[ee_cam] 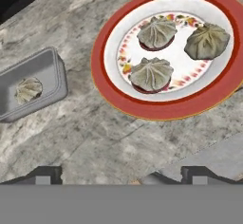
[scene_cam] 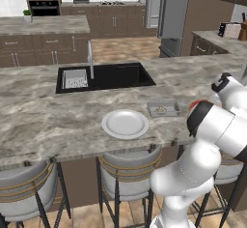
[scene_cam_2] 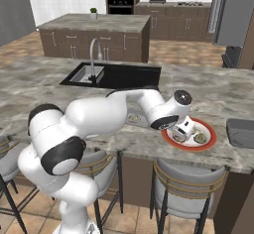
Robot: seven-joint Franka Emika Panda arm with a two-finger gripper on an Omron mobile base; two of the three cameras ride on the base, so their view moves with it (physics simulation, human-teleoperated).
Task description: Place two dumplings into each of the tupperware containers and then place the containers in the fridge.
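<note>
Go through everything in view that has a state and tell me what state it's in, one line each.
Gripper: jaws open, holding nothing, above the counter near the plate.
Red-rimmed plate: carries three dumplings.
Near tupperware container: one dumpling inside, needs a second.
Second tupperware container: on the counter beside the red-rimmed plate, contents cannot be told.
White plate: empty.
Fridge: door state cannot be told.

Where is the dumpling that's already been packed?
In the hand view, the lone dumpling lies in the grey container at the left, beside the red-rimmed plate holding three more.
</note>
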